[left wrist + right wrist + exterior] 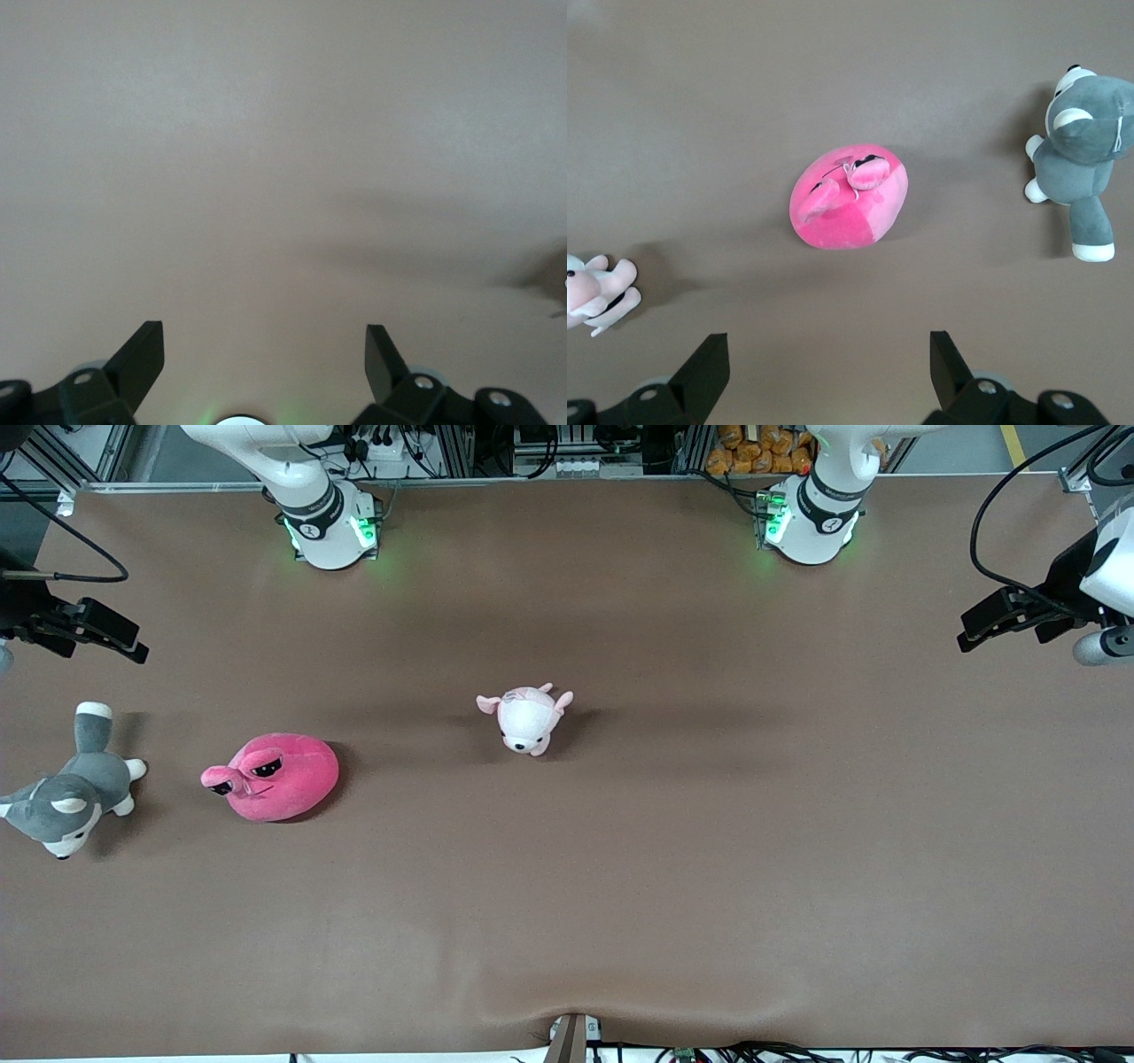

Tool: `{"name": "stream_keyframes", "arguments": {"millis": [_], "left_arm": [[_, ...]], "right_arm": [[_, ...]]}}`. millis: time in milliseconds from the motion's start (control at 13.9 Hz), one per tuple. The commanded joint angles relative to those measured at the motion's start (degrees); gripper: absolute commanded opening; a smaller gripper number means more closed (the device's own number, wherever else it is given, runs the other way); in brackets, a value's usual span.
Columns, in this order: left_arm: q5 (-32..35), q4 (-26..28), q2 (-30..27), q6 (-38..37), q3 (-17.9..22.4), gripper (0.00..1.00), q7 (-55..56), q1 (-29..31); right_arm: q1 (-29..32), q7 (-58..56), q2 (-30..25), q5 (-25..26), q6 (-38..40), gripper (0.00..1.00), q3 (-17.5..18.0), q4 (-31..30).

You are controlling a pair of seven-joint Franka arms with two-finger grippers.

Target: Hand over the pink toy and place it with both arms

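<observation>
Pink toy [275,777] lies on the table [620,886] toward the right arm's end, between the grey husky [71,797] and the small pale plush [529,717]. Right gripper [824,376] hovers above it, fingers spread, nothing held. Any grasp should centre on the round body — avoid the snout. Left gripper [264,372] waits, fingers spread, over bare table.
</observation>
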State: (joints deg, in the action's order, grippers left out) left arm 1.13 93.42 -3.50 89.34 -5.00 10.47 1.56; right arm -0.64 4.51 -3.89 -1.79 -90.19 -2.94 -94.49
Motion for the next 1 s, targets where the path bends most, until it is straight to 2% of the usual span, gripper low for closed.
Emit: {"name": "stream_keyframes", "arguments": {"millis": [0, 358, 932], "left_arm": [[1.2, -2.0, 1.0, -1.4, 0.0, 1.00, -0.5, 0.0], [1.1, -2.4, 1.8, -1.4, -0.1, 1.00, -1.2, 0.0], [1.1, -3.9, 3.2, -1.4, -0.1, 1.00, -3.0, 0.0]], "right_arm": [[-0.8, 1.4, -0.2, 0.3, -0.9, 1.00, -0.2, -0.7], [-0.8, 6.5, 0.7, 0.1, -0.9, 1.00, -0.3, -0.2], [-1.0, 4.4, 0.6, 0.1, 0.8, 1.00, -0.2, 0.6]]}}
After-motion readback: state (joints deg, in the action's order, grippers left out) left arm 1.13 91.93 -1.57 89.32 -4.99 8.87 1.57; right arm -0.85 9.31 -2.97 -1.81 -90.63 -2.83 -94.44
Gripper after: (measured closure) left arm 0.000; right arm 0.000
